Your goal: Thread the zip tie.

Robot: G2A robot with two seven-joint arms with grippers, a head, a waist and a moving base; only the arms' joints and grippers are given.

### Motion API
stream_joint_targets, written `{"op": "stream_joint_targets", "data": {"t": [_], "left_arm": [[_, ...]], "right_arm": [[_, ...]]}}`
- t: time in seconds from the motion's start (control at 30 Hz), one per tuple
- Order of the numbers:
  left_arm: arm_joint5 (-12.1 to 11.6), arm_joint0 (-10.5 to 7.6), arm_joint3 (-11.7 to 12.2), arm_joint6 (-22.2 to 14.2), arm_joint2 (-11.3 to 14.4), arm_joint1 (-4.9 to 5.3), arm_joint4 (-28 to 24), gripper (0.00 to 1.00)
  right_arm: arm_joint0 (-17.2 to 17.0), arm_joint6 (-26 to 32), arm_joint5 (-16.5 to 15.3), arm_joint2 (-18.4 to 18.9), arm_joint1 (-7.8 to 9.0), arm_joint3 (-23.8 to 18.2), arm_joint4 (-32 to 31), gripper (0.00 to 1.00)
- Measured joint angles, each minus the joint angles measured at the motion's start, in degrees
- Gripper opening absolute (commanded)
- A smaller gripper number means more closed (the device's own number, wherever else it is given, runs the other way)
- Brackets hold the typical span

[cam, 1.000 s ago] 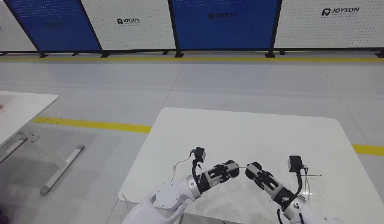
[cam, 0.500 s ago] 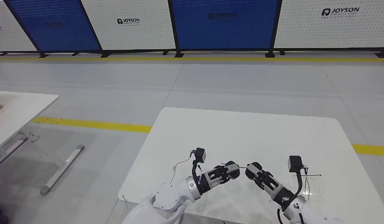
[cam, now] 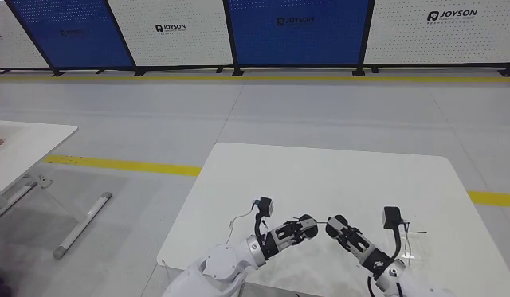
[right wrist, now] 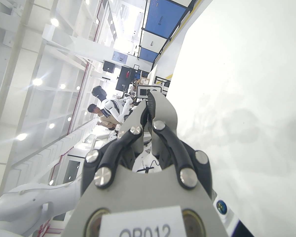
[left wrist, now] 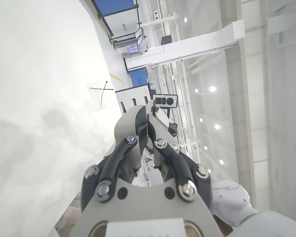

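Above the front part of the white table (cam: 319, 177), my two grippers face each other tip to tip. A thin black zip tie (cam: 319, 220) spans the short gap between them. My left gripper (cam: 309, 224) is shut, and in the left wrist view the black strip (left wrist: 147, 124) runs pinched between its pads, with the left gripper (left wrist: 148, 107) tips pressed together. My right gripper (cam: 334, 221) is shut too. In the right wrist view, a black end of the tie (right wrist: 151, 101) sticks out past the right gripper (right wrist: 148, 99) tips.
Spare zip ties (cam: 410, 233) lie crossed on the table to the right, behind the right arm, and appear as spare zip ties (left wrist: 102, 91) in the left wrist view. The table's front edge is close under both arms. A second white table (cam: 24, 150) stands far left.
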Motion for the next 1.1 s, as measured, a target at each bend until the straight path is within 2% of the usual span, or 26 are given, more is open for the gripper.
{"op": "stream_joint_targets", "data": {"t": [0.17,0.37,0.47,0.6,1.1], "left_arm": [[1.52,0.22,-0.47,-0.45,-0.06,0.04,-2.07,0.0],[3.32,1.05,-2.03,0.9,-2.21,0.49,-2.46,0.0],[5.96,2.03,-3.66,1.74,-3.64,0.99,-0.11,0.0],[11.13,3.1,-6.53,3.09,-4.74,1.42,2.18,0.0],[10.65,3.08,-6.49,3.07,-4.72,1.41,2.12,0.0]], "right_arm": [[-0.28,1.08,0.27,0.44,-0.06,-0.55,0.73,1.0],[-2.76,1.45,-1.8,3.65,0.28,-1.18,1.77,1.0],[-4.78,1.92,-3.92,6.23,0.55,-1.38,3.31,1.0],[-6.27,2.79,-5.51,8.1,0.74,-1.45,4.59,1.0],[-6.16,2.73,-5.47,8.05,0.72,-1.4,4.46,1.0]]}}
